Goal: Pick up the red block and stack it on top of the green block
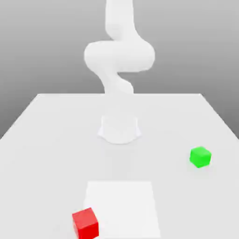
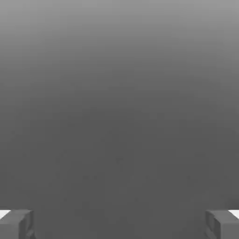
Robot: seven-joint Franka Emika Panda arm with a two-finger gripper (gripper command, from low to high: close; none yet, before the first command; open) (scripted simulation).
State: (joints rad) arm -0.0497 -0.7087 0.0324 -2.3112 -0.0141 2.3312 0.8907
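My gripper (image 2: 119,225) is spread wide, with nothing between its fingers. One red cube (image 1: 86,224) lies at the near edge of one white square (image 1: 122,210); one green cube (image 1: 200,157) stands well apart, towards the exterior view's right. Both look turned, so if I descend without matching the angle, I could push the red one away

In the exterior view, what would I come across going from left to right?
Red block → white robot arm → green block.
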